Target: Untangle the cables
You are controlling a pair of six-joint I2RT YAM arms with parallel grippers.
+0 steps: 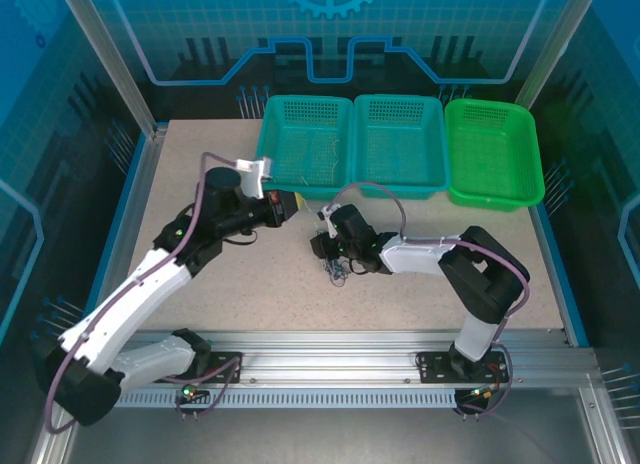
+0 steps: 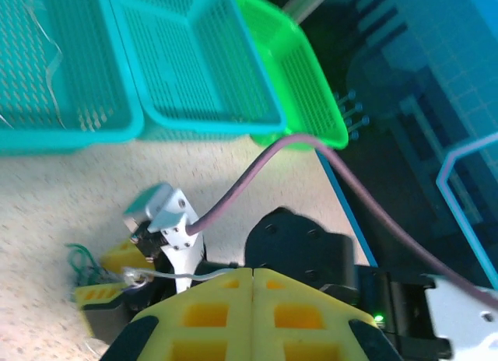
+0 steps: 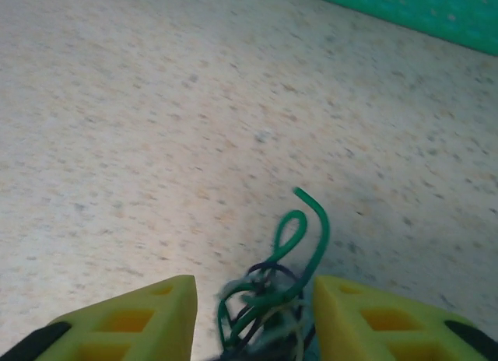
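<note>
Yellow fingers flank thin, looping cables.

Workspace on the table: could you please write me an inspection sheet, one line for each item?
Surface: speckled beige table.
Job's things: tangle of thin green and dark wires on the table; a whitish wire runs to the left pincer.
Clutter: left teal basket with a pale wire inside, middle teal basket and green basket, along the far edge.
Pincers: left pincer shut on the whitish wire; right pincer open, one finger on each side of the tangle.
Cables: thick purple arm cable arches above the table.
Surroundings: blue see-through walls; metal rail at the near edge.
</note>
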